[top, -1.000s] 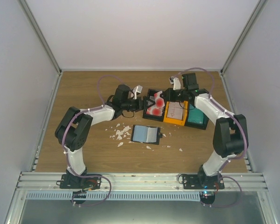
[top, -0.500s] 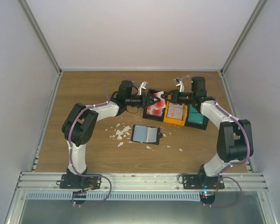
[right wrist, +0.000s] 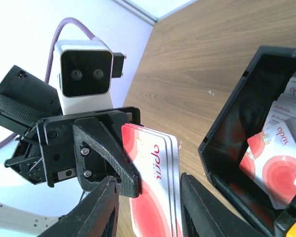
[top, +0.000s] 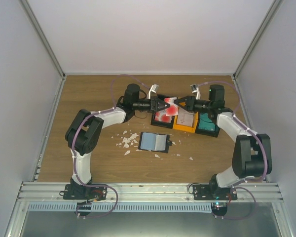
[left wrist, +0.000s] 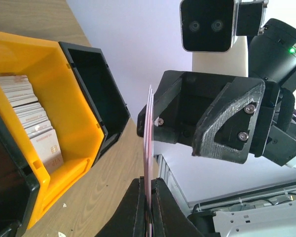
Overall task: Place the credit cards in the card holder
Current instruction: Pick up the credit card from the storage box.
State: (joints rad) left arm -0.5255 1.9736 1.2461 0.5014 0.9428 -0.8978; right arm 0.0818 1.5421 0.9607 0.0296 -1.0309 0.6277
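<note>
The credit cards (right wrist: 155, 170), a small stack of thin red-and-white plastic rectangles, hang in the air between my two grippers. They are above the row of bins at the far middle of the wooden surface (top: 89, 94).

My left gripper (left wrist: 148, 210) is clenched on them. In its wrist view the stack stands edge-on, pinched between the two black fingertips. My right gripper (right wrist: 149, 207) faces it from the 3 o'clock side and is released, its fingers (right wrist: 96, 212) spread on either side of the stack's end.

More red-and-white cards (right wrist: 278, 153) lie in the black rectangular plastic bin (top: 153, 118) at the 9 o'clock end of the row. The yellow bin (left wrist: 74, 98) in the middle holds a row of whitish cards (left wrist: 32, 118). The black bin (top: 207, 134) at the 3 o'clock end holds teal cards (top: 205, 123).

The card holder (top: 153, 142), a small black folding wallet, lies open and flat on the surface at 6 o'clock from the bins. Its pale blue-grey inside faces up, and it is well apart from both grippers. Small white crumbs (top: 126, 140) are scattered on its 9 o'clock side, with a few more at 4 o'clock.
</note>
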